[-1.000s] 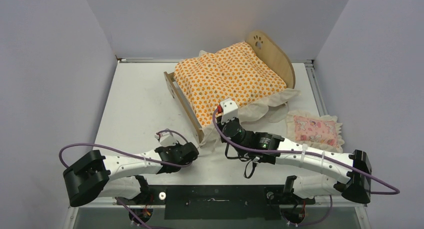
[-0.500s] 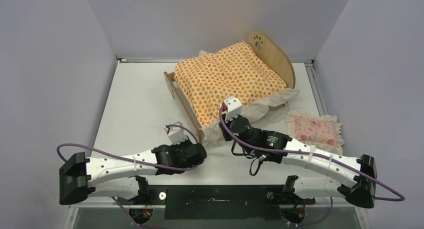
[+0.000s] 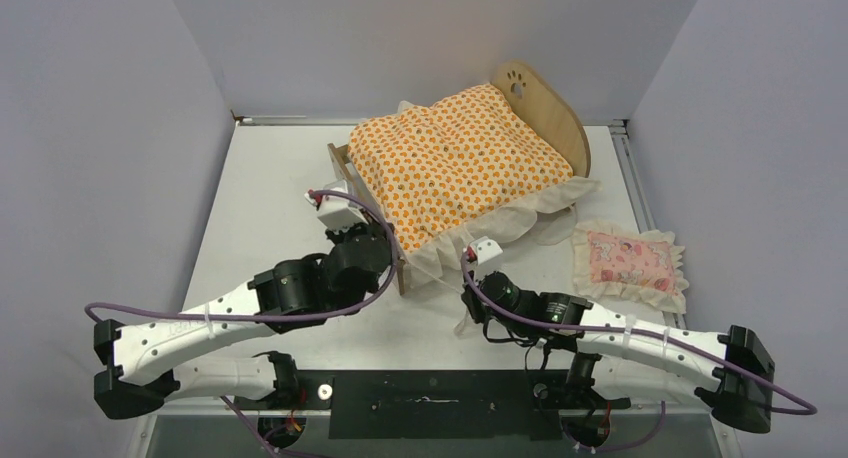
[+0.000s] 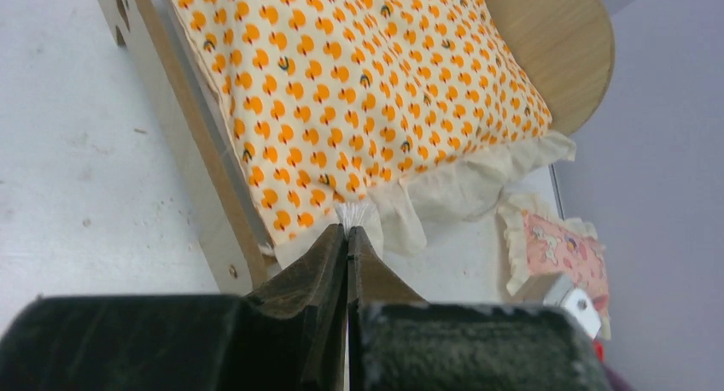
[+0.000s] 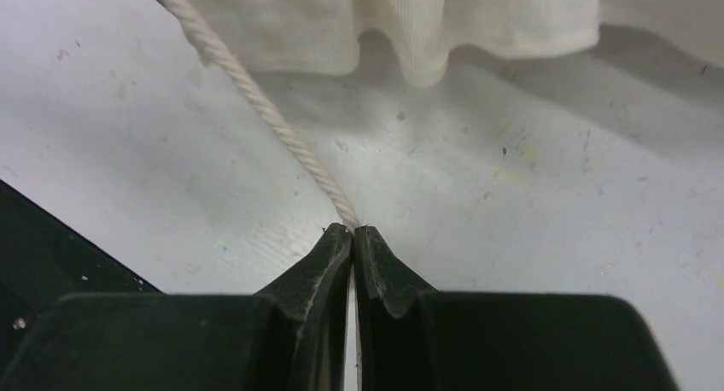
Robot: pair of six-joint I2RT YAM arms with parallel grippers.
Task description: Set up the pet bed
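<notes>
The pet bed (image 3: 558, 118) is a plywood frame with a paw-print headboard at the back, and its footboard (image 4: 192, 126) is on the left. An orange-patterned mattress (image 3: 450, 158) with a cream frill (image 5: 410, 24) lies on it. My left gripper (image 3: 388, 261) is at the footboard's near end, shut on a white frayed tuft (image 4: 353, 213) by the mattress corner. My right gripper (image 3: 468, 280) sits low over the table in front of the frill. It is shut on a cream twisted cord (image 5: 265, 109) that runs up and left out of view.
A small pink frilled pillow (image 3: 628, 260) lies on the table right of the bed, also seen in the left wrist view (image 4: 563, 250). Grey walls close in the white table (image 3: 270, 198) on three sides. The black base plate (image 3: 430, 403) runs along the near edge.
My left arm has swung up from the front of the table to the bed's near corner. My right gripper has drawn back from the mattress edge toward me, staying shut.
</notes>
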